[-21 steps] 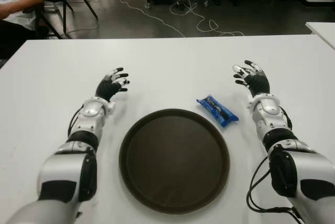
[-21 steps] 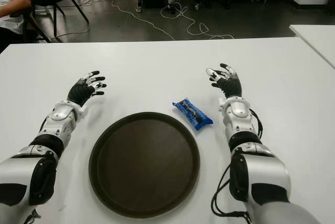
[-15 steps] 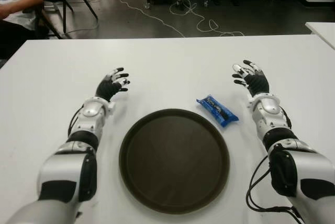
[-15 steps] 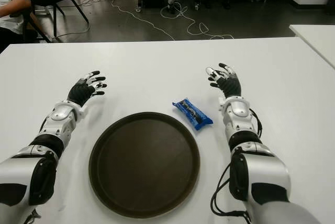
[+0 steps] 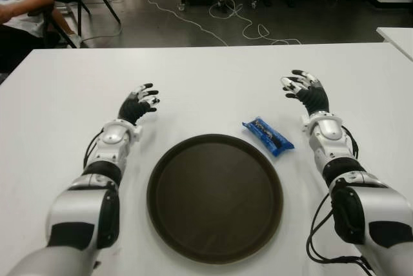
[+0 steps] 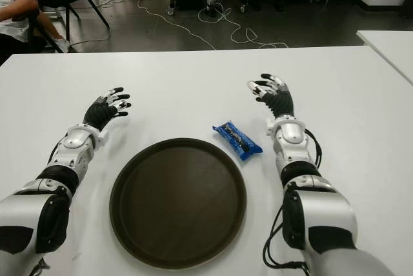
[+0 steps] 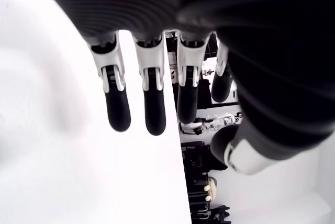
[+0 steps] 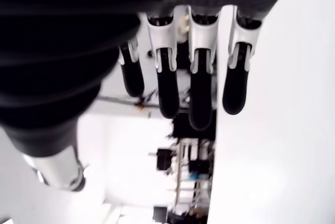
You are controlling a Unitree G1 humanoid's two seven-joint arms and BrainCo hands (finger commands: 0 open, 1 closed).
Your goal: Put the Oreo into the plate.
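Lying flat on the white table (image 5: 206, 76): one Oreo pack (image 5: 267, 136), blue wrapper, just inward of the right hand's wrist and nearer the robot than its fingers, apart from it. Brown round plate (image 5: 215, 197), bare, just beside the pack, not touching. Right hand (image 5: 304, 91): fingers spread, grasping nothing. Left hand (image 5: 138, 104): beyond the plate's left rim, fingers loose, likewise unladen. Person (image 5: 19, 6), seated past the left hand, cut off by the frame edge.
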